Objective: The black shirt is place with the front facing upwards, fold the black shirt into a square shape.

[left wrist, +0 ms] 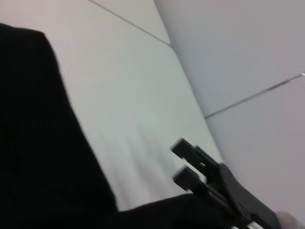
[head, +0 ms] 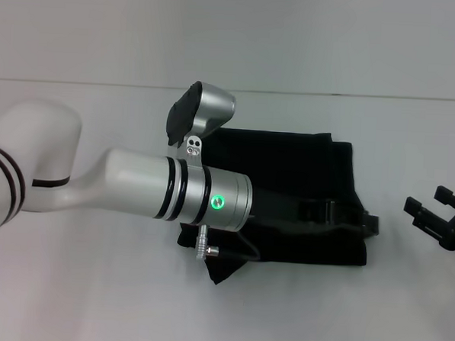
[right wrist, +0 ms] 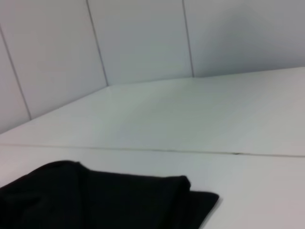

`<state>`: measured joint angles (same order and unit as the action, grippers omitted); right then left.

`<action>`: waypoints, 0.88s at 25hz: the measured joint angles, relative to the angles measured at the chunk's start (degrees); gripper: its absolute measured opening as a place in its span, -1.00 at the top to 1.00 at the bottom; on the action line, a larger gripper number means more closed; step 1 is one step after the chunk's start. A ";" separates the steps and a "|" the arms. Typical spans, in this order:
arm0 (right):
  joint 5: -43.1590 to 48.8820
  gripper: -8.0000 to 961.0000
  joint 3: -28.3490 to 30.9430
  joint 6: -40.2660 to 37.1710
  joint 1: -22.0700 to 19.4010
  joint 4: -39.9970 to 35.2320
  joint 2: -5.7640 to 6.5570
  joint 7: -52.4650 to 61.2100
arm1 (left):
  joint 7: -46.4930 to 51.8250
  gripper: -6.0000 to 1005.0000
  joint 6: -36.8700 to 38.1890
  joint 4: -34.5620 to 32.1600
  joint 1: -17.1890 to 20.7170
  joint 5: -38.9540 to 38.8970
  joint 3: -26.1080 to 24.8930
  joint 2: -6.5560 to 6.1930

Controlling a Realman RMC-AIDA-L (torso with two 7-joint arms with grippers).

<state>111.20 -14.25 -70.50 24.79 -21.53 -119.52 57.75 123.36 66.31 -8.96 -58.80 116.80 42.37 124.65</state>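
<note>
Black shirt (head: 302, 197) folded, plain side up.

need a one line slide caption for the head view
Left arm reaches across the folded black shirt on the white table, while the right pincer waits open beside the shirt's right edge.

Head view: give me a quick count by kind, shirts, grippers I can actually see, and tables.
Black shirt: 1, partly folded, lying on the table.
Grippers in view: 2, the right gripper, off the shirt's edge; the left gripper, black against the black shirt.
White table: 1.
Total: 4.
</note>
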 joint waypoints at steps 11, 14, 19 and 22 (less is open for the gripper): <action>-1.59 -0.50 0.90 0.95 0.05 0.00 -0.01 -0.01 | 4.98 -0.53 14.62 -7.14 6.20 -3.19 0.04 -0.93; -1.65 -0.50 0.90 1.09 0.16 -0.03 0.00 0.00 | 9.51 -0.79 17.97 -10.17 9.81 -3.13 0.17 -2.05; -2.08 -0.50 0.90 0.91 0.17 -0.32 0.00 -0.01 | 16.75 -0.84 21.22 -10.75 16.20 -3.17 -0.11 -4.54; -2.57 -0.50 0.89 1.06 0.17 -0.14 0.00 -0.01 | 18.75 -0.84 20.72 -10.73 19.44 -3.17 -0.15 -4.79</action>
<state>108.64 -13.36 -69.45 24.96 -21.67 -119.52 57.74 142.11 87.04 -19.69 -39.35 113.63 42.22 119.86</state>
